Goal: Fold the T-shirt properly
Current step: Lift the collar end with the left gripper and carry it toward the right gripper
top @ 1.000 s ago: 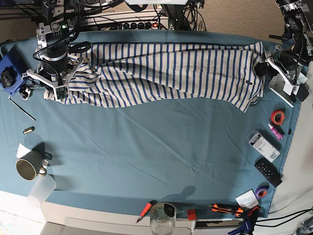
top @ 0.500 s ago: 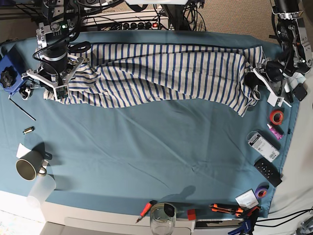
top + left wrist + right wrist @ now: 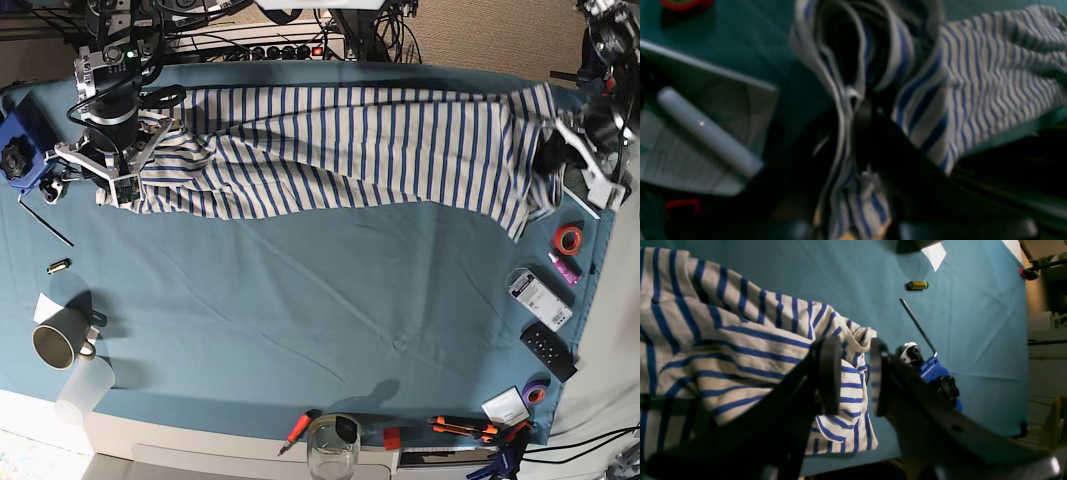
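The cream-white, blue-striped T-shirt [image 3: 350, 140] lies stretched across the far side of the table. My left gripper [image 3: 552, 152] is at its right end, shut on bunched cloth. In the blurred left wrist view the gripper [image 3: 853, 110] pinches folds of the T-shirt [image 3: 990, 66]. My right gripper [image 3: 118, 185] hovers over the shirt's left end. In the right wrist view its gripper [image 3: 853, 373] stands open, the jaws astride a corner of the T-shirt [image 3: 740, 350] without pinching it.
A blue clamp [image 3: 18, 150], hex key [image 3: 45, 222], battery [image 3: 58, 266] and mug [image 3: 58, 345] are at the left. A red tape roll [image 3: 569, 238], white box [image 3: 540, 297] and remote [image 3: 548, 350] line the right edge. A glass [image 3: 332, 445] and hand tools sit along the front edge.
My left gripper has pulled the shirt's right end out to the right and back, drawing the cloth taut. The shirt's left end has slid rightward under my right gripper, which barely moved.
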### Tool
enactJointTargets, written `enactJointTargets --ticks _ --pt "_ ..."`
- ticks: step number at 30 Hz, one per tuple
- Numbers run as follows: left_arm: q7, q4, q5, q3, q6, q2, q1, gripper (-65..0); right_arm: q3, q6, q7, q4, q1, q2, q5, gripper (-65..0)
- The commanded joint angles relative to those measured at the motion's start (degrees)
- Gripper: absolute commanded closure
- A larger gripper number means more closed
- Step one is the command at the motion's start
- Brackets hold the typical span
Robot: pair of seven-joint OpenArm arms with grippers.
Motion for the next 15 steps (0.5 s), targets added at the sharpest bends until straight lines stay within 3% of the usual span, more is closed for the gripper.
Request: enactJointTargets --ticks 1,8,15 --pt "0.04 1.57 -2.43 -0.37 0.02 -0.81 0.35 0.0 0.39 -0.37 1.33 0.9 0.28 0.66 -0.92 -15.6" --pt "2.18 5.51 -14.47 -0.33 -4.94 0.09 1.51 0.0 0.39 -0.44 1.49 0.9 0.28 0.63 -0.9 -15.6" --pt "2.18 13.62 -17.29 3.17 -6.01 8.33 2.34 0.0 0.39 -0.44 1.55 0.9 0.26 0.46 -0.96 -15.6"
